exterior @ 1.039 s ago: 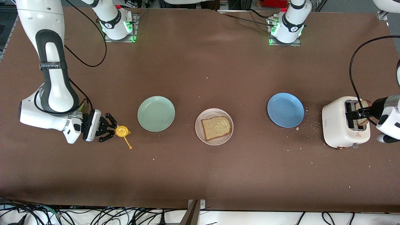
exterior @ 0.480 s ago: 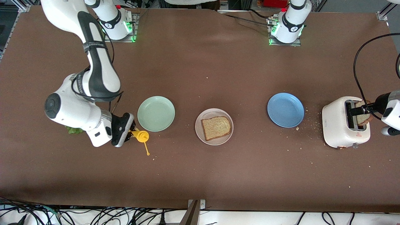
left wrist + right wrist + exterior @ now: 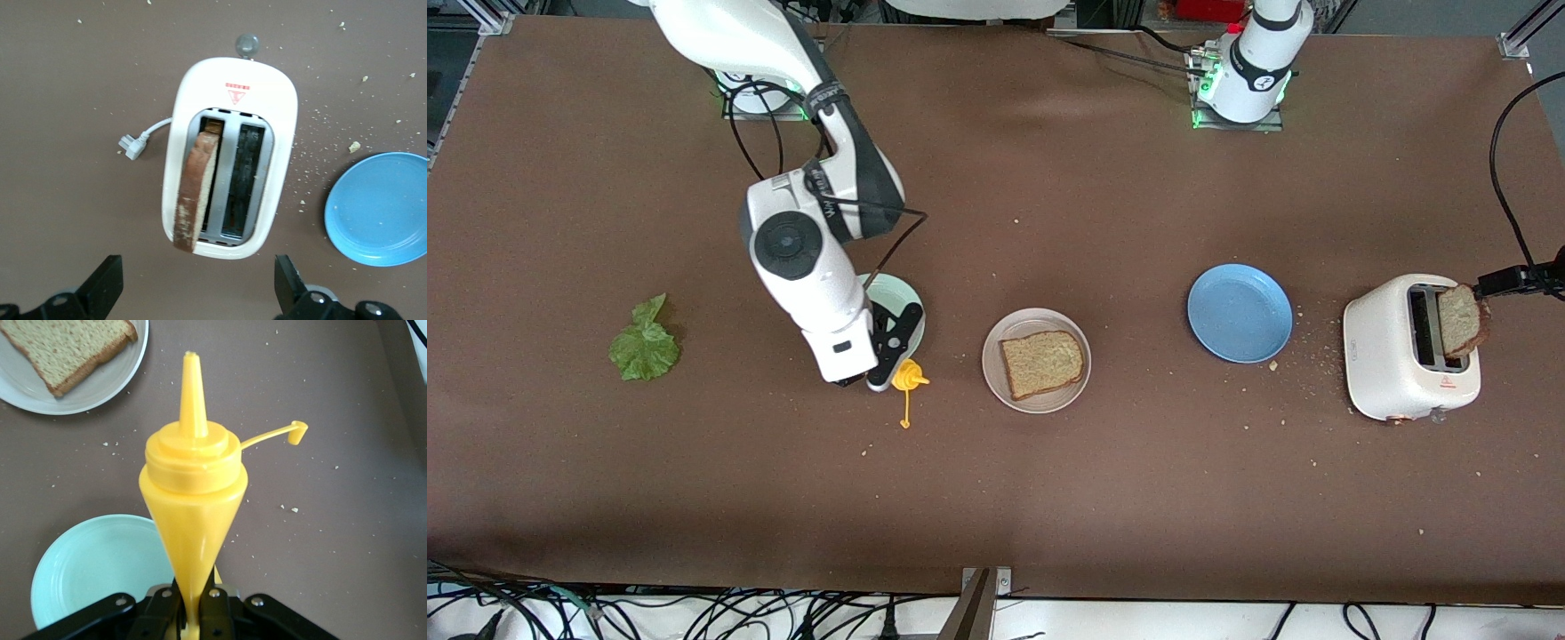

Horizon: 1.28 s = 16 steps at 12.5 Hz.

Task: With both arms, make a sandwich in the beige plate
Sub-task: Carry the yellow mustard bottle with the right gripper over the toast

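The beige plate (image 3: 1049,404) sits mid-table with one brown bread slice (image 3: 1042,363) flat on it; the right wrist view shows the plate (image 3: 100,393) and that slice (image 3: 67,343) too. A second slice (image 3: 1460,320) stands up out of a slot of the white toaster (image 3: 1387,364). My left gripper (image 3: 199,277) hangs open over the toaster's end and touches nothing; only its edge (image 3: 1503,282) shows in the front view. My right gripper (image 3: 190,613) is shut on a yellow squeeze bottle (image 3: 193,500), over the table between the mint-green plate and the beige plate. The lettuce leaf (image 3: 645,342) lies toward the right arm's end.
A mint-green plate (image 3: 898,293) lies partly under the right arm. A blue plate (image 3: 1240,313) sits between the beige plate and the toaster. The bottle's open cap (image 3: 297,432) hangs on its strap. The toaster's plug (image 3: 133,143) and crumbs lie nearby.
The right arm swung the yellow bottle from its end of the table toward the beige plate, uncovering the lettuce. The left gripper drew away from the slice in the toaster.
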{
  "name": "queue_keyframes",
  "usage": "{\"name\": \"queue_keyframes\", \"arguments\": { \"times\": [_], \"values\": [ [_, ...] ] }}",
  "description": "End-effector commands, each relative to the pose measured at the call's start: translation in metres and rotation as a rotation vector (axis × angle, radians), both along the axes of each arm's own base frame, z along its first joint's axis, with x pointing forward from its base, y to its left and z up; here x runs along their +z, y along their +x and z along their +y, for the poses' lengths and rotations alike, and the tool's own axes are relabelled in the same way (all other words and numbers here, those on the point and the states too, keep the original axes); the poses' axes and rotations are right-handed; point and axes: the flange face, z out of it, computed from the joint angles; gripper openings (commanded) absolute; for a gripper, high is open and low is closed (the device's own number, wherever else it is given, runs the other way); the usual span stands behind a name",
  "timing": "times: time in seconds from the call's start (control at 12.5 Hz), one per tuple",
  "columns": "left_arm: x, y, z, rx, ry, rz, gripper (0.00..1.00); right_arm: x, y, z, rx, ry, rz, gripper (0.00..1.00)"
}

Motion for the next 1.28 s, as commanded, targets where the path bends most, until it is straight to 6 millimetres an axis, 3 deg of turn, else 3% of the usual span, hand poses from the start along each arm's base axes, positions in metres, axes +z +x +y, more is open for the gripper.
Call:
{"name": "queue_keyframes", "arguments": {
  "times": [0.0,0.16,0.48,0.8,1.04,1.2],
  "values": [
    [-0.002,0.002,0.001,-0.034,-0.022,-0.033,1.0,-0.018,-0.011,0.045,0.046,-0.134,-0.069,0.0],
    [-0.011,0.001,0.019,-0.033,-0.027,-0.042,1.0,-0.037,-0.03,0.072,0.145,-0.259,-0.11,0.0],
    [-0.022,0.001,0.021,-0.054,-0.039,-0.032,1.0,-0.072,-0.071,0.118,0.306,-0.474,-0.14,0.0],
    [-0.028,0.001,0.018,-0.072,-0.048,-0.018,1.0,-0.091,-0.095,0.158,0.311,-0.616,-0.201,0.0],
    [-0.028,0.001,0.016,-0.075,-0.049,-0.018,1.0,-0.118,-0.107,0.168,0.297,-0.65,-0.228,0.0],
    [-0.028,0.002,0.013,-0.08,-0.05,-0.018,1.0,-0.123,-0.112,0.173,0.3,-0.657,-0.238,0.0]
  ]
}}
